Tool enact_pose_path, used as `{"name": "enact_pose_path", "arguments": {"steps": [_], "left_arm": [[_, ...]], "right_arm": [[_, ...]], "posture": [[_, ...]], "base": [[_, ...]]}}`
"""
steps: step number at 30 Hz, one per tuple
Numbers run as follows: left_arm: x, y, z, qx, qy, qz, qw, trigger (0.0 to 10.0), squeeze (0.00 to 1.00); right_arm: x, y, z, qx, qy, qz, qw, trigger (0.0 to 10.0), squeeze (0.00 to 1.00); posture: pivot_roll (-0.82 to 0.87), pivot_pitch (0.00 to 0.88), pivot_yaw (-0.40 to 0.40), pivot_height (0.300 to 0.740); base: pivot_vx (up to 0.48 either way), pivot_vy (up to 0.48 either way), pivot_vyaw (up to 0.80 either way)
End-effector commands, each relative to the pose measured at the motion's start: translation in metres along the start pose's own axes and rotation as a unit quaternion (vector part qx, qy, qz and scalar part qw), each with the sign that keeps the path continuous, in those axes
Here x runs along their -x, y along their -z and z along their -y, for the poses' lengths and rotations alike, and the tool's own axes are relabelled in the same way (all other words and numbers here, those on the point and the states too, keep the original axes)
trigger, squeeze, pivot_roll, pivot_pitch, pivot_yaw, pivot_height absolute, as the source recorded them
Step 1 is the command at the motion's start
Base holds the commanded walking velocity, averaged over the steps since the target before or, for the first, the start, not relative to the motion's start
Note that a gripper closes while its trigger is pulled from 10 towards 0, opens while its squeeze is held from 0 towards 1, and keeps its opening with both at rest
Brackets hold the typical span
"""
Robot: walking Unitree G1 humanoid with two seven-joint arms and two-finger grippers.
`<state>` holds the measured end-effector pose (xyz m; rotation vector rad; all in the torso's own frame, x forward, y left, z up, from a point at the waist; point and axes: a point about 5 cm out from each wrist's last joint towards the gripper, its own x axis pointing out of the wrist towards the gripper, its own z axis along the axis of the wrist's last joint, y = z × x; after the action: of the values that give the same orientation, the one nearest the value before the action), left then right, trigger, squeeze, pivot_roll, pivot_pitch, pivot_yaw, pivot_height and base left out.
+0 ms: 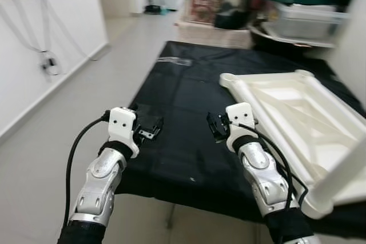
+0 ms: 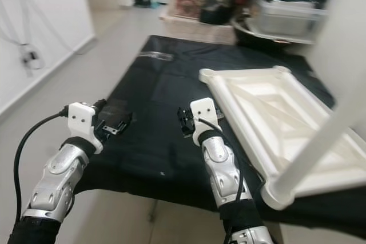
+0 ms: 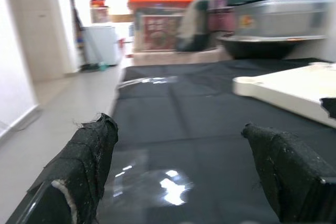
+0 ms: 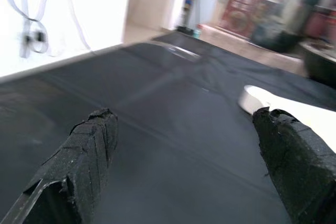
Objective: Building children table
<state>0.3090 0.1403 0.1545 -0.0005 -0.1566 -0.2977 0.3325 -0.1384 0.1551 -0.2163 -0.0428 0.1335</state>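
White tabletop lies upside down on the black sheet, underside up, I judge so legs can go in; one leg already stands. I hold left gripper and right gripper wide open, empty, over the sheet beside it.

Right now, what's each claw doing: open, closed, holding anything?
Left claw: open, empty, over the black sheet.
Right claw: open, empty, beside the white tabletop.
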Motion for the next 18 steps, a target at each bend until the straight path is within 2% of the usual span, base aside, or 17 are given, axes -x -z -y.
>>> {"name": "enact_pose_path", "arguments": {"steps": [1,6,12,14,18], "left_arm": [[0.0,0.002,0.001,0.004,0.003,-0.005,1.0,10.0,0.0],[0.0,0.001,0.002,0.009,0.003,-0.001,1.0,10.0,0.0],[-0.001,0.001,0.004,0.011,0.005,0.001,1.0,10.0,0.0],[-0.001,0.002,0.006,0.011,0.009,-0.004,1.0,10.0,0.0],[-0.002,0.002,0.007,0.014,0.012,-0.002,1.0,10.0,0.0]], "right_arm": [[0.002,0.003,0.004,-0.009,0.009,-0.006,1.0,10.0,0.0],[0.001,0.001,0.001,-0.024,0.013,-0.004,1.0,10.0,0.0],[0.0,-0.002,-0.005,-0.011,-0.004,-0.001,1.0,10.0,0.0],[0.001,-0.004,-0.009,0.008,-0.012,0.006,1.0,10.0,0.0],[0.0,-0.005,-0.008,-0.037,-0.003,0.003,0.999,10.0,0.0]], "posture": [[0.1,0.0,-0.071,0.74],[0.09,0.0,-0.076,0.74],[0.09,0.0,-0.076,0.74],[0.09,0.0,-0.077,0.74],[0.09,0.0,-0.078,0.74]], "base": [[0.0,0.0,0.0],[0.296,0.0,0.0],[0.312,0.0,0.0],[0.24,0.0,0.8],[0.0,0.0,0.8]]}}
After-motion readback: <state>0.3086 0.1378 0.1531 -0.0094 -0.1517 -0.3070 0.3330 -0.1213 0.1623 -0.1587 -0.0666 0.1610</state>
